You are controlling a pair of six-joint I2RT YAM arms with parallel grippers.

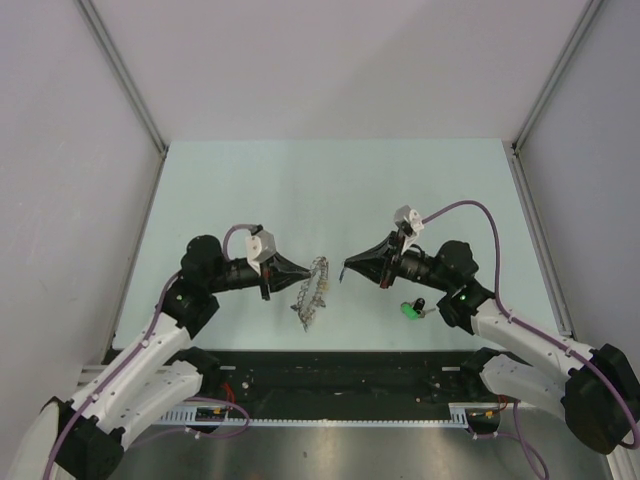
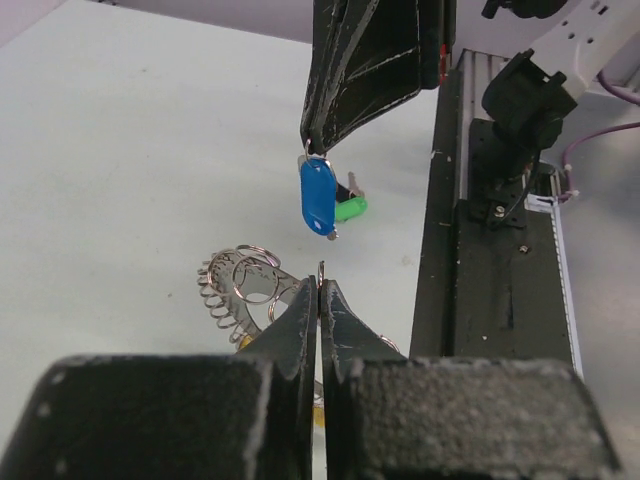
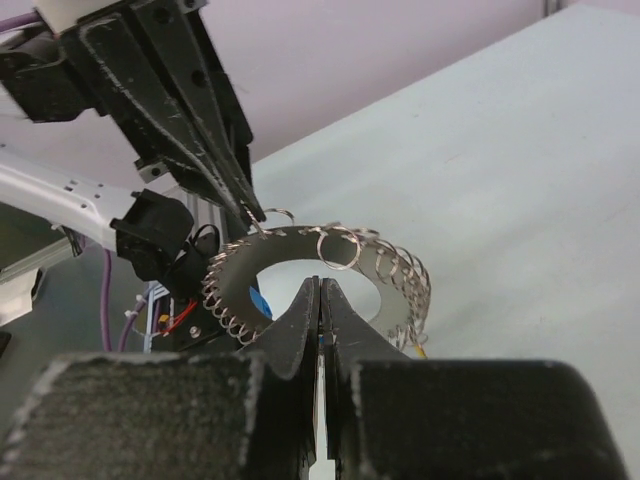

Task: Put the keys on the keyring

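Note:
The keyring (image 1: 316,290) hangs tilted above the table between the arms. My left gripper (image 1: 303,271) is shut on one wire loop at its edge; the left wrist view shows the ring (image 2: 238,283) just left of the shut left gripper (image 2: 321,284). My right gripper (image 1: 346,268) is shut on the small ring of a blue key (image 2: 317,196), which hangs below the right gripper (image 2: 314,146), close to the keyring. In the right wrist view the right gripper (image 3: 321,285) faces the ring (image 3: 392,277) and the left gripper (image 3: 254,214). A green key (image 1: 408,311) lies on the table.
A black key (image 1: 420,303) lies beside the green one under my right arm. A bit of yellow (image 3: 421,350) shows under the ring's lower edge. The black base rail (image 1: 340,370) runs along the near table edge. Grey walls stand on both sides.

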